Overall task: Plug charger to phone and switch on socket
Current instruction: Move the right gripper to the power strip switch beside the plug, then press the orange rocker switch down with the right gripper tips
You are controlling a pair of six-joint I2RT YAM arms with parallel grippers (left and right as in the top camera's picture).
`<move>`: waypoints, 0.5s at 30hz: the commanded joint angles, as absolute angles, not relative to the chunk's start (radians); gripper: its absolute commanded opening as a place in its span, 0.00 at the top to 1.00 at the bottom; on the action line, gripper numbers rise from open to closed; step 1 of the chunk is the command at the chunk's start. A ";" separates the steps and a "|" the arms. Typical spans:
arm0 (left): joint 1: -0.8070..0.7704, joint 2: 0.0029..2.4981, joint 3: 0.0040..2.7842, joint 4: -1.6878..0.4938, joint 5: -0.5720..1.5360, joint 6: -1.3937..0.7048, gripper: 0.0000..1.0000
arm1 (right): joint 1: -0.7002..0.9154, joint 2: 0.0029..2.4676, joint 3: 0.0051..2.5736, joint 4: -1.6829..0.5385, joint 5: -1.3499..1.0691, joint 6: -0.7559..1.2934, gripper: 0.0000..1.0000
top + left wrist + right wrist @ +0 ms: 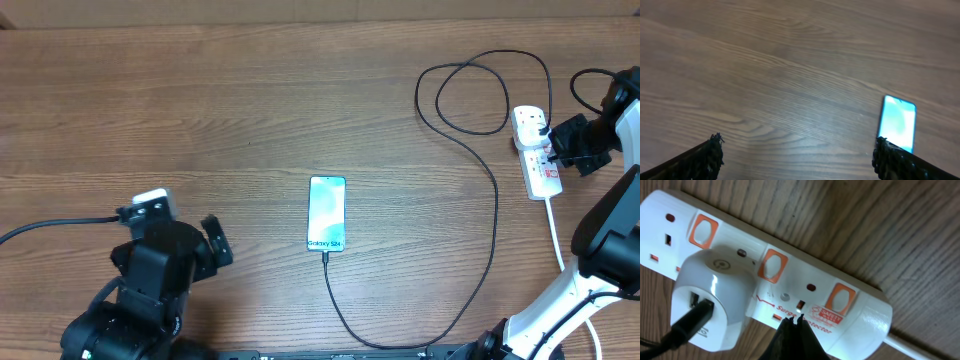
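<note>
Wooden table (pixel 200 100) carried phone (pixel 327 213) at centre, charger (pixel 496 225) apparently plugged into its bottom; socket (pixel 543 180) near right edge. R gripper (pixel 792 322) pinched closed, tips at socket face; L gripper (pixel 797 150) spread wide, empty.

We see a brown table (pixel 200 100) with fine wood grain streaked from left to right. The phone (pixel 327 213) shows a light blue screen inside black edges. The charger cable (pixel 495 230) is black and its adapter (pixel 715 300) is glossy white. The power strip (pixel 865 315) is white, with orange-red switches (pixel 773 266) and red print.
</note>
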State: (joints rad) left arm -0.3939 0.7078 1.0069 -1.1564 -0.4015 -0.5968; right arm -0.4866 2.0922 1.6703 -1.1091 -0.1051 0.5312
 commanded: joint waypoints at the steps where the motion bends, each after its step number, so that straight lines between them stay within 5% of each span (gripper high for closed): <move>1: -0.310 0.699 1.012 -1.156 -0.424 -0.606 0.00 | -0.488 2.091 1.703 -1.082 -0.115 0.515 0.96; 15: -0.108 0.459 1.011 -1.156 -0.425 -0.606 0.00 | -0.488 2.104 1.703 -1.003 -0.139 0.515 0.96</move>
